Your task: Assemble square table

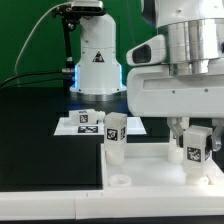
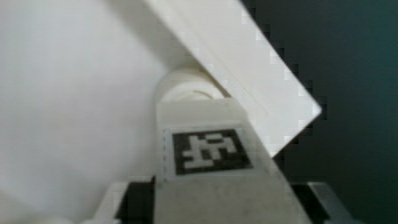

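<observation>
The white square slab (image 1: 160,172) lies on the black table at the front, with a raised rim and a round socket (image 1: 118,182) at its near left corner. One white tagged leg (image 1: 116,134) stands upright at the slab's far left corner. My gripper (image 1: 196,152) is shut on another white tagged leg (image 1: 196,144) and holds it upright over the slab's right part. In the wrist view this leg (image 2: 217,150) fills the space between my fingers (image 2: 130,200), its far end over a round socket (image 2: 192,92) beside the slab's rim (image 2: 222,60).
The marker board (image 1: 75,126) lies flat behind the slab on the exterior view's left. A white robot base (image 1: 97,55) stands at the back. A long white bar (image 1: 55,187) runs along the front edge.
</observation>
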